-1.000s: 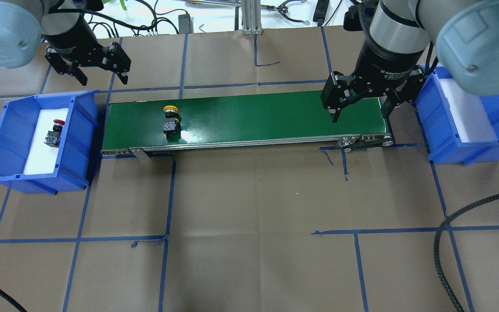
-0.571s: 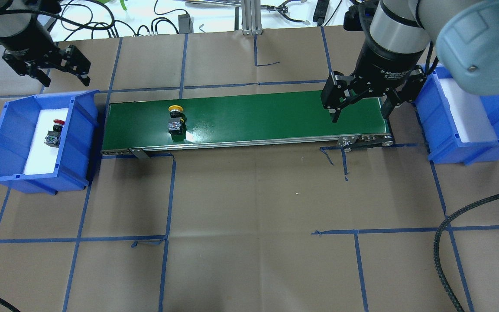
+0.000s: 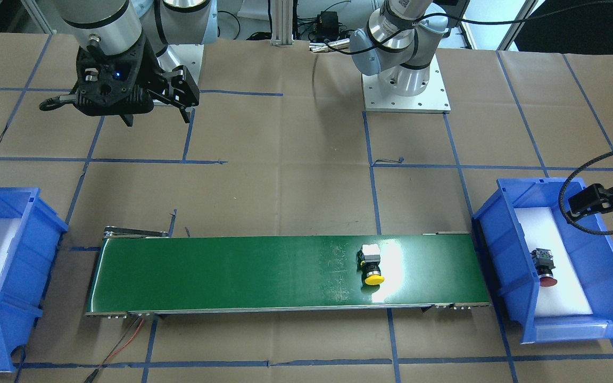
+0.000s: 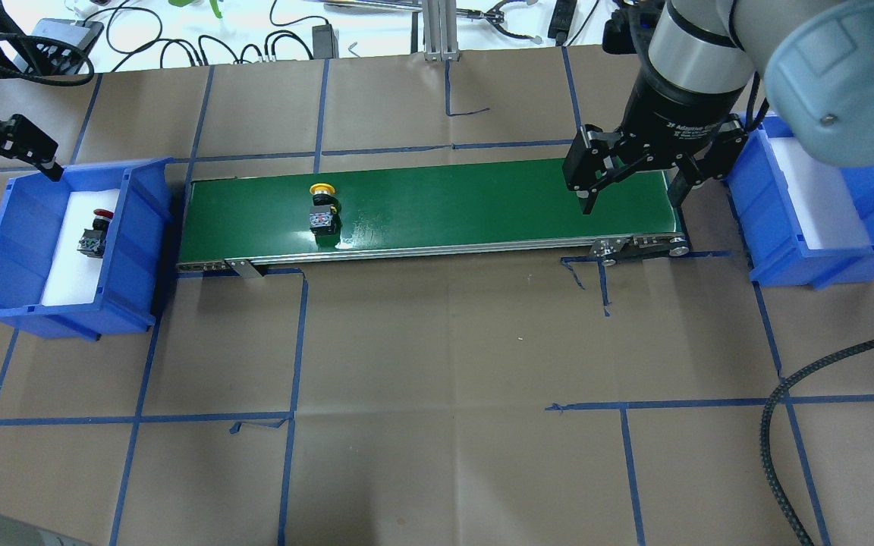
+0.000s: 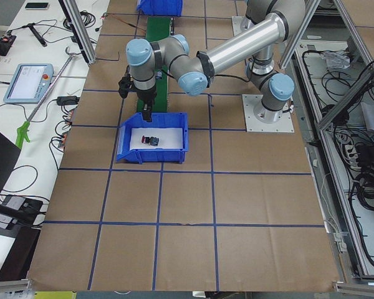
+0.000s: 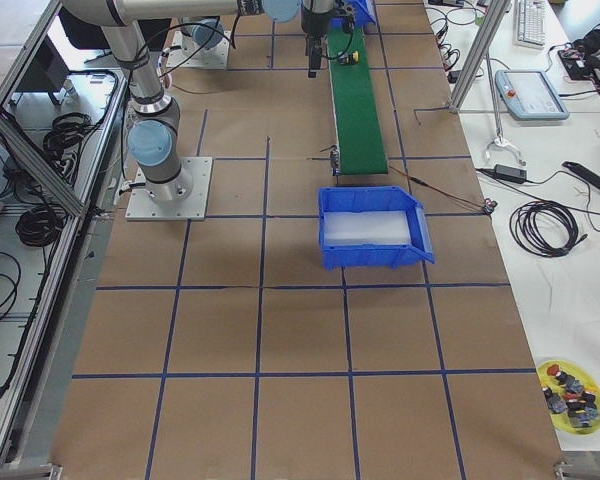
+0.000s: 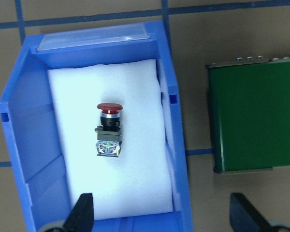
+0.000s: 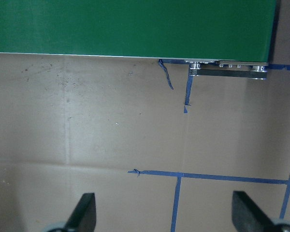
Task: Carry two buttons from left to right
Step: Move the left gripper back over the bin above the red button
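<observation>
The yellow-capped button [image 4: 322, 205] lies on its side on the left part of the green conveyor belt [image 4: 467, 201], and also shows in the front view [image 3: 371, 265]. The red-capped button [image 4: 95, 231] lies on white foam in the left blue bin [image 4: 143, 220]; the left wrist view shows it [image 7: 109, 129] too. My left gripper [image 4: 18, 165] is open and empty, over the bin's far edge [image 7: 162, 215]. My right gripper [image 4: 632, 201] is open and empty over the belt's right end, next to the right blue bin [image 4: 754, 212], which holds only foam.
A black braided cable [image 4: 778, 425] loops at the near right of the table. Cables, tools and an aluminium post [image 4: 437, 30] lie along the far edge. The arm bases [image 3: 405, 85] stand in front of the belt. Blue tape lines cross the brown paper.
My left gripper has swung left from behind the belt's left end to the left bin's far edge. The yellow button has ridden a little to the right on the belt. The right arm has not moved.
</observation>
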Motion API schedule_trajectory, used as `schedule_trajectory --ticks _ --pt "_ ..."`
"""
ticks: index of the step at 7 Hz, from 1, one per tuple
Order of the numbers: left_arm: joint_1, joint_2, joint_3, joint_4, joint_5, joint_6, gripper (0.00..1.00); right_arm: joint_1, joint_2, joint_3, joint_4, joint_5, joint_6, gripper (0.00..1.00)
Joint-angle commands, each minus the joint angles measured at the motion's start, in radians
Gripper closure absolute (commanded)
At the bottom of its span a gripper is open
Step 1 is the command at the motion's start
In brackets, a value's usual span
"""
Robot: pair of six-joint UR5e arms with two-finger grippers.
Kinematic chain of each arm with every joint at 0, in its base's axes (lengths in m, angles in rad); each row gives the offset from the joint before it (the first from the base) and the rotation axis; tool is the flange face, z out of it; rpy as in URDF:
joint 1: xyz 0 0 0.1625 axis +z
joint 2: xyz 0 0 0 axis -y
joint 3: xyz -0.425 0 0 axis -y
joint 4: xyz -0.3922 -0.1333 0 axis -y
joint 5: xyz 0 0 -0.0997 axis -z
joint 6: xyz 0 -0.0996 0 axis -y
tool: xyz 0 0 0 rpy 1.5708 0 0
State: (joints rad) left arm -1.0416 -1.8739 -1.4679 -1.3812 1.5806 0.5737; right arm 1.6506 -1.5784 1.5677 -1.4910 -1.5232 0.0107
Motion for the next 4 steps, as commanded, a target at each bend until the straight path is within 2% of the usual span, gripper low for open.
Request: schedule_trajectory --ticks 1,2,4 --pt "0.005 -0.049 -0.029 0.074 -0.001 -0.008 0.0 0.0 0.0 0.0 0.0 0.0 0.0 0.0" --pt "-0.001 -0.086 -0.041 0.15 -0.002 -0.018 0.0 0.0 0.0 0.0 0.0 0.0 0.0 0.0" --pt "-0.003 -0.157 -0.048 0.214 -0.007 -0.02 0.01 -0.002 0.0 0.0 0.0 0.0 0.0 0.0"
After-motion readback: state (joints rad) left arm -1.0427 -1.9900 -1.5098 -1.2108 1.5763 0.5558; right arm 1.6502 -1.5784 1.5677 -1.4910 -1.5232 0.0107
